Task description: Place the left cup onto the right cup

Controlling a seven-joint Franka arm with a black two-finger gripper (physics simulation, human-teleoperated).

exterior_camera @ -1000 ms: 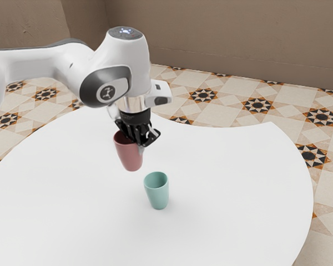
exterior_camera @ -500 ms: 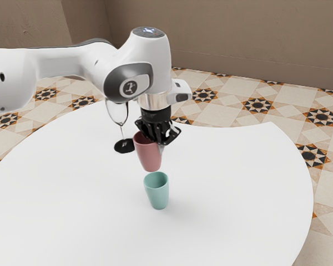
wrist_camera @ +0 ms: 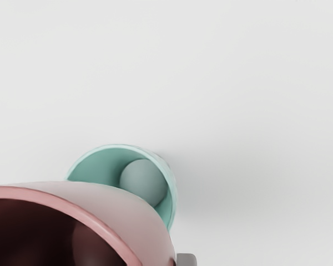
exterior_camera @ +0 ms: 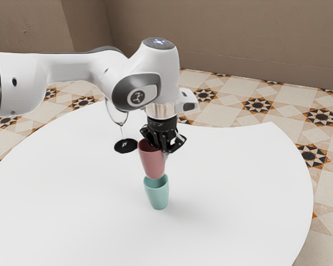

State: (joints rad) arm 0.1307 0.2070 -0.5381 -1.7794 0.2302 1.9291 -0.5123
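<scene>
My gripper (exterior_camera: 162, 145) is shut on the rim of the pink cup (exterior_camera: 150, 160), which hangs upright and slightly tilted right above the teal cup (exterior_camera: 156, 192). The pink cup's base sits at the teal cup's rim; I cannot tell whether they touch. In the wrist view the pink cup (wrist_camera: 83, 227) is large and close under my hand, and the open mouth of the teal cup (wrist_camera: 127, 174) shows just past its edge. Both stand near the middle of the white round table (exterior_camera: 238, 199).
A clear wine glass (exterior_camera: 120, 124) with a dark foot stands on the table behind the cups, partly hidden by my arm. The table's edge runs along the exterior view's right, with patterned floor tiles (exterior_camera: 299, 111) beyond.
My arm carried the pink cup toward the exterior view's right and down, from beside the teal cup to directly over it. The wine glass came into sight behind the arm.
</scene>
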